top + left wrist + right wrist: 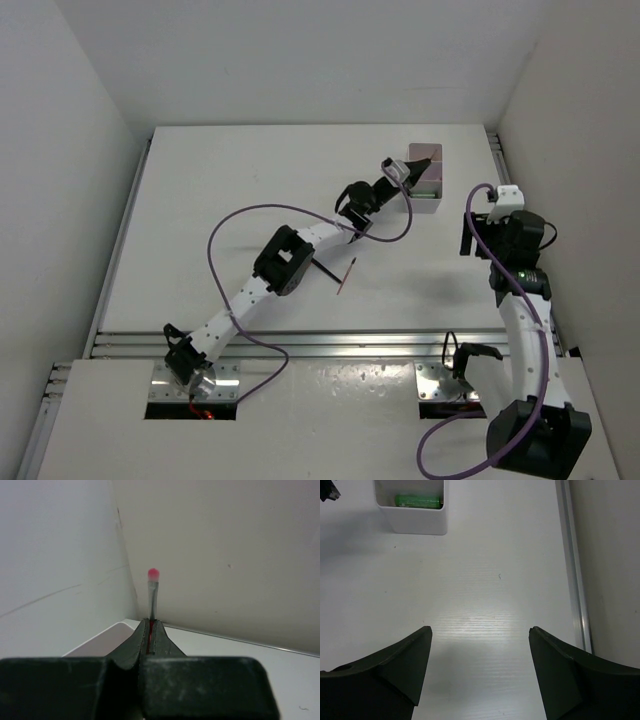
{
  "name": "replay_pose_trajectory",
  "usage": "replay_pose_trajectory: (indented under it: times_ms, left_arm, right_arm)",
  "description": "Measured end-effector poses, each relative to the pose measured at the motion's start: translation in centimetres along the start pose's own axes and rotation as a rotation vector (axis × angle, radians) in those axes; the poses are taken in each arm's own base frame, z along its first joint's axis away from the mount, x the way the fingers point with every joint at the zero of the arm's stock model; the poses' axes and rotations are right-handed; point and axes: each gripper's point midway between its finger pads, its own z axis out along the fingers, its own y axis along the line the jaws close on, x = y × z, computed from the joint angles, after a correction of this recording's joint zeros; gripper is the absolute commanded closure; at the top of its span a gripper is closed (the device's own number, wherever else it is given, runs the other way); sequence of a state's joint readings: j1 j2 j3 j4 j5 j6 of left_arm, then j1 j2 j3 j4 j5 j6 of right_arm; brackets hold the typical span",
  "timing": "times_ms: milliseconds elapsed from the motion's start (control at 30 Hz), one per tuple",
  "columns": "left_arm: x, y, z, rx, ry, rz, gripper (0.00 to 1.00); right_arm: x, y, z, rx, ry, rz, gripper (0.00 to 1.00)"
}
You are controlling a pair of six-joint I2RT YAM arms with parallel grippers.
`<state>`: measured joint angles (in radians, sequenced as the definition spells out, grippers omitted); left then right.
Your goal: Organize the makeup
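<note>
Left wrist. A: left pincer (151, 624) is clamped on a thin makeup brush, which stands upright with its pink tip at the top.
B: Top external: that pincer hangs at the white box (428, 192), far right on the counter (200, 220). A red pencil (347, 275) and a black brush (326, 270) lie close together mid-counter.
A: Right pincer (480, 629)?
B: Fingers spread wide, holding nothing, above bare counter. A green tube (418, 501) lies inside the box.
</note>
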<state>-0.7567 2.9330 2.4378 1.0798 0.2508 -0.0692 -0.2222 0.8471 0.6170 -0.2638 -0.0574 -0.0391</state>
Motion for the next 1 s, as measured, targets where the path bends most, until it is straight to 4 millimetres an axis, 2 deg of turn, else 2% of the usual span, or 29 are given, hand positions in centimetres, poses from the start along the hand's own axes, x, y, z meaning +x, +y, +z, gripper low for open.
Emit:
replay_pose_trajectory:
  times_ms: [167, 467, 733, 767, 800, 833, 867, 967, 1000]
  left_arm:
    - [0.8, -0.3, -0.1, -0.027, 0.024, -0.025, 1.00]
    - [6.0, 0.2, -2.6, -0.088, 0.129, -0.034, 1.00]
    - [6.1, 0.5, -2.6, -0.096, 0.130, 0.006, 1.00]
    - [6.1, 0.5, -2.6, -0.096, 0.129, 0.007, 0.97]
    - [6.2, 0.6, -2.8, -0.098, 0.131, 0.007, 0.88]
    - [6.3, 0.6, -3.0, -0.100, 0.134, 0.007, 0.64]
    - [6.4, 0.4, -3.3, -0.095, 0.133, 0.012, 0.51]
    - [6.1, -0.2, -3.9, -0.059, 0.130, 0.025, 0.19]
    - [6.0, -0.4, -4.0, -0.043, 0.138, 0.027, 0.16]
  right_arm:
    - [-0.3, -0.6, -0.3, 0.013, -0.006, -0.038, 0.20]
    - [-2.2, -1.7, -1.2, 0.041, -0.060, -0.103, 0.19]
    - [-2.5, -1.6, -1.3, 0.036, -0.070, -0.115, 0.17]
    - [-2.5, -1.6, -1.3, 0.034, -0.070, -0.115, 0.17]
    - [-2.5, -1.6, -1.3, 0.031, -0.071, -0.115, 0.16]
    - [-2.5, -1.5, -1.3, 0.029, -0.071, -0.115, 0.16]
    - [-2.5, -1.5, -1.3, 0.026, -0.071, -0.115, 0.16]
    - [-2.5, -1.3, -1.3, 0.012, -0.054, -0.115, 0.15]
    - [-2.6, -1.3, -1.3, 0.007, -0.047, -0.116, 0.13]
